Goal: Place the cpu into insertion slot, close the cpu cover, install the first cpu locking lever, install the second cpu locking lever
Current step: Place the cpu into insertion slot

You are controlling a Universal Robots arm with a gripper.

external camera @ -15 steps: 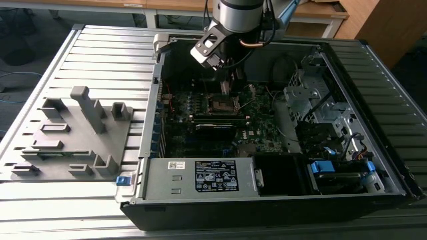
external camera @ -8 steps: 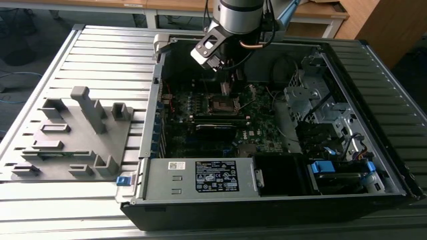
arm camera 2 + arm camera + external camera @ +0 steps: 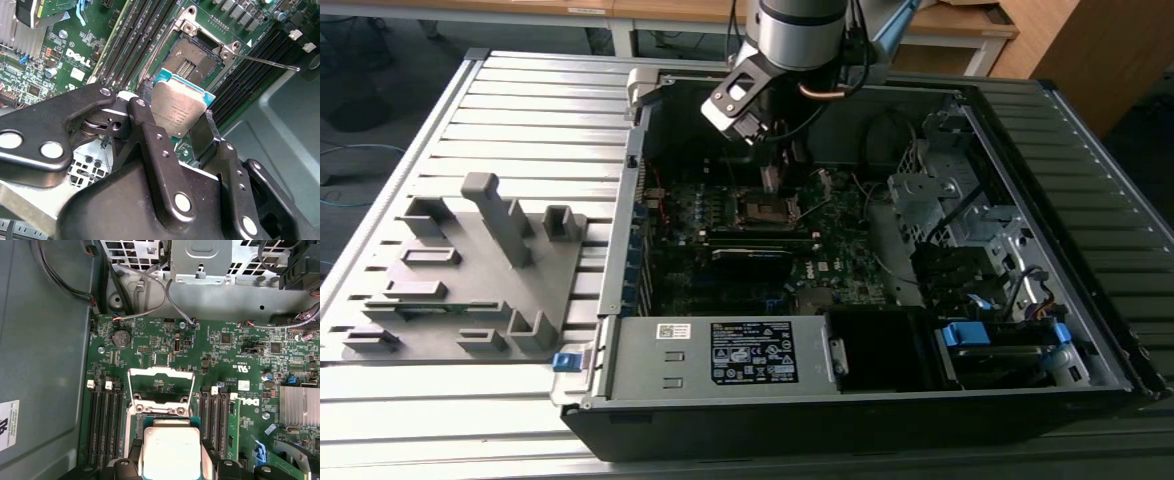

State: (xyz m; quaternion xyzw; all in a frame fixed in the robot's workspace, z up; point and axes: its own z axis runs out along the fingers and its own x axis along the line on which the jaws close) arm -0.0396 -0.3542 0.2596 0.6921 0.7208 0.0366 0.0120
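My gripper point(image 3: 175, 114) is shut on the cpu point(image 3: 181, 105), a flat square chip with a dull silver top, pinched by two opposite edges between the black fingers. The cpu point(image 3: 171, 450) hangs tilted just above the insertion slot point(image 3: 191, 56), whose dark recessed centre lies bare. The cpu cover point(image 3: 161, 371), a silvery frame with a square window, stands flipped open on the far side of the insertion slot point(image 3: 159, 413). A thin locking lever point(image 3: 270, 62) sticks out, unlatched. In the exterior view the gripper point(image 3: 771, 182) hovers over the insertion slot point(image 3: 765, 210) inside the open case.
Long black memory slots point(image 3: 102, 415) flank the socket on both sides. A finned heatsink point(image 3: 300, 407) and cables point(image 3: 150, 285) lie nearby. The case holds a power supply point(image 3: 720, 352) and a drive cage point(image 3: 947, 200). A grey fixture point(image 3: 467, 270) sits on the table.
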